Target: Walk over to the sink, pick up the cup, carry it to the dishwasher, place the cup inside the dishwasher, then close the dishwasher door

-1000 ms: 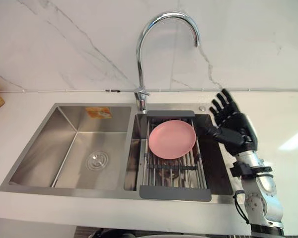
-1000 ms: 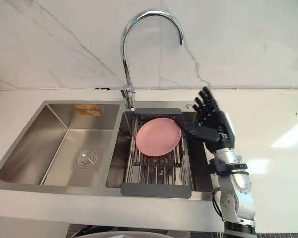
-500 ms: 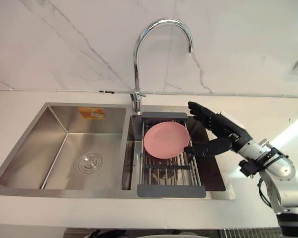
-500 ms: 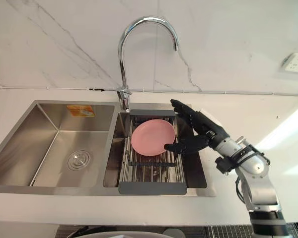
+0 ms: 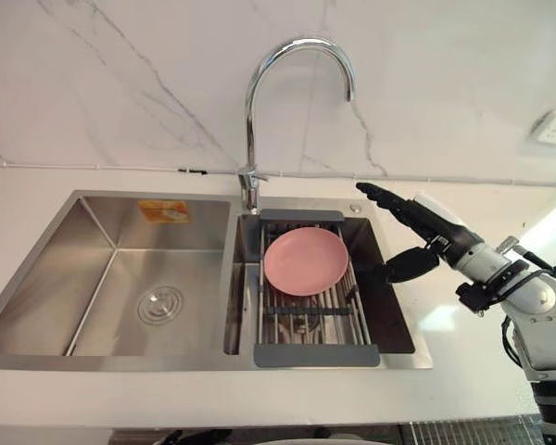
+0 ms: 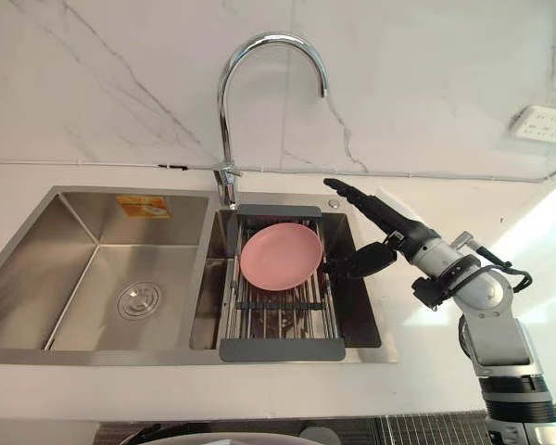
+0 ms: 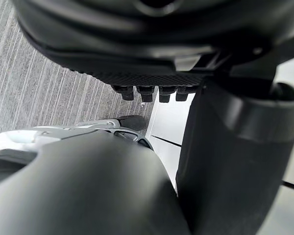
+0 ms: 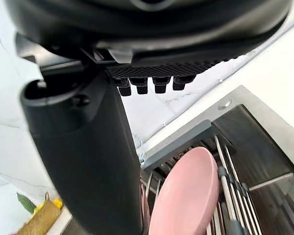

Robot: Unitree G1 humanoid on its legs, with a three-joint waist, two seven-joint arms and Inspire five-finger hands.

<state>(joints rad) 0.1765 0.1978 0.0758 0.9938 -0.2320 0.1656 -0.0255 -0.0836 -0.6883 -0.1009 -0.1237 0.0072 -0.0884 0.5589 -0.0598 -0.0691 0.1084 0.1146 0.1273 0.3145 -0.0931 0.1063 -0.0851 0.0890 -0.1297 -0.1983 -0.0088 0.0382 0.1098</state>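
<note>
1. The right hand (image 5: pixel 433 234) reaches in from the right, over the right-hand end of the sink (image 5: pixel 93 255). Its fingers (image 5: pixel 389 199) are stretched out straight toward the back wall, its thumb (image 5: pixel 410 264) is spread wide below them, and there is nothing in its grasp.
2. The thumb points at the right edge of a pink plate (image 5: pixel 306 261). It is close to the plate but clear of it.
3. The plate lies tilted on a dark-framed wire rack (image 5: pixel 315 355) that sits across the right basin. The plate is on the rack's rear half, and bare rods show in front of it.
4. A tall curved chrome faucet (image 5: pixel 250 111) rises from the sink's back rim, just behind the rack's left corner.
5. The left basin has a round drain (image 5: pixel 161 304) in its floor and an orange sticker (image 5: pixel 164 210) on its back wall.
6. A white countertop (image 5: pixel 482 371) surrounds the sink, backed by a veined marble wall (image 5: pixel 120 74) with a socket (image 5: pixel 554 127) at the far right.
7. The left hand (image 7: pixel 137 39), seen from its own wrist, has its fingers out and holds nothing, with grey ribbed floor (image 7: pixel 49 98) beyond it.
</note>
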